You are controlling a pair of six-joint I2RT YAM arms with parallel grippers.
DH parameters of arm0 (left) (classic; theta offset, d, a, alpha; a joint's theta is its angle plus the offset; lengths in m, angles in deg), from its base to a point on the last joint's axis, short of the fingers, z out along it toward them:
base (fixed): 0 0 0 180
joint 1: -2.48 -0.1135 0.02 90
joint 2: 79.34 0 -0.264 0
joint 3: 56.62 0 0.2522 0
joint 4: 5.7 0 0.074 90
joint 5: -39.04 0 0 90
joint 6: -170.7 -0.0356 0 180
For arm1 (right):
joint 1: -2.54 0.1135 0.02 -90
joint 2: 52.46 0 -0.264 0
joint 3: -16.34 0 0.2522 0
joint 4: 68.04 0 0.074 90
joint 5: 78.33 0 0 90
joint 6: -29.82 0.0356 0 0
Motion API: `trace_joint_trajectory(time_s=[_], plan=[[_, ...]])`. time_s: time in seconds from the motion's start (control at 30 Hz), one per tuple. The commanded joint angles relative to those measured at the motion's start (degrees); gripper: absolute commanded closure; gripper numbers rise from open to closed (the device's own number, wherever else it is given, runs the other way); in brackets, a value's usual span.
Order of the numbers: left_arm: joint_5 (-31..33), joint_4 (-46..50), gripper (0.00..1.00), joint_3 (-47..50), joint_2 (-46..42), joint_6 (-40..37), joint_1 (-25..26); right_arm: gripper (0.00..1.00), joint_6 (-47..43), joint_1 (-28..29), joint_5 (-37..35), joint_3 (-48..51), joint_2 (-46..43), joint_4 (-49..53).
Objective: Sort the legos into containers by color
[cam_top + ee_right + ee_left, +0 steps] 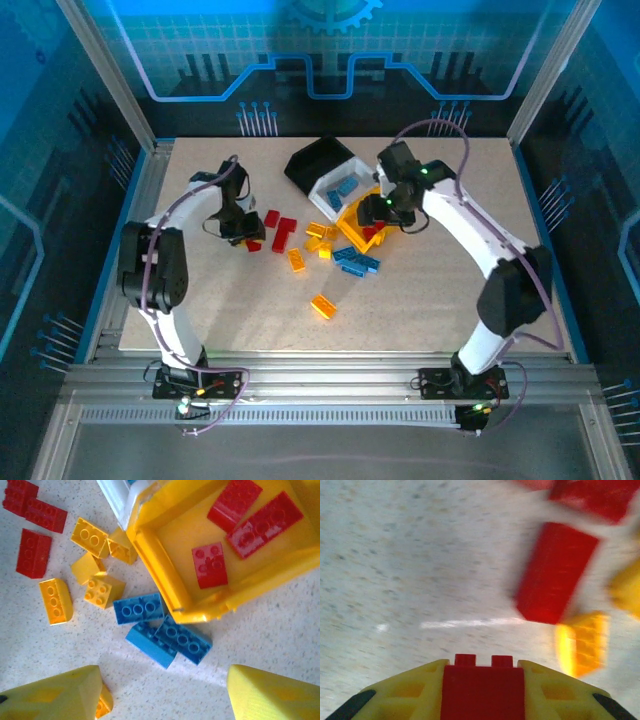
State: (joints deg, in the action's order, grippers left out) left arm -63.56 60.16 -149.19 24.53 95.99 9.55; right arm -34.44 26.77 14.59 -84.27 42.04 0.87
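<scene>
My left gripper (483, 680) is shut on a red lego (483, 692) whose two studs poke out past the yellow fingers, just above the tabletop. More red legos (555, 577) and an orange one (585, 642) lie ahead on the right. My right gripper (165, 690) hangs open over three blue legos (150, 645) beside the yellow container (155, 565), which holds three red legos (210, 565). Yellow legos (102, 591) lie to the left of the blue ones. In the top view the black (315, 160), white (335, 185) and yellow containers sit in a row at mid-table.
A lone orange brick (322, 306) lies nearer the front edge. Blue bricks (345, 187) rest in the white bin. Loose red bricks (283, 235) lie beside the left gripper (240, 232). The same lone orange brick (103, 705) peeks from under the right gripper's left finger.
</scene>
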Motion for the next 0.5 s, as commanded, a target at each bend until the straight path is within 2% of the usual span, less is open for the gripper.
trace_joint_trajectory(time_s=[0.0,0.17,0.3,0.47], plan=[[-13.99,-5.5,0.66,-0.48,-3.73,13.18,2.07,0.31,4.12,-1.29,2.68,6.7,-6.42,-5.0],[-18.3,-17.68,0.66,-3.75,-1.0,26.14,10.65,0.32,5.89,-1.39,2.93,13.98,-14.14,-8.25],[-17.42,-21.0,0.66,-13.17,7.14,29.91,17.15,0.32,6.9,-1.38,2.62,18.33,-20.63,-10.19],[-16.49,-24.28,0.66,-23.37,16.24,33.07,21.11,0.32,8.86,-1.38,4.05,23.69,-27.48,-12.09]])
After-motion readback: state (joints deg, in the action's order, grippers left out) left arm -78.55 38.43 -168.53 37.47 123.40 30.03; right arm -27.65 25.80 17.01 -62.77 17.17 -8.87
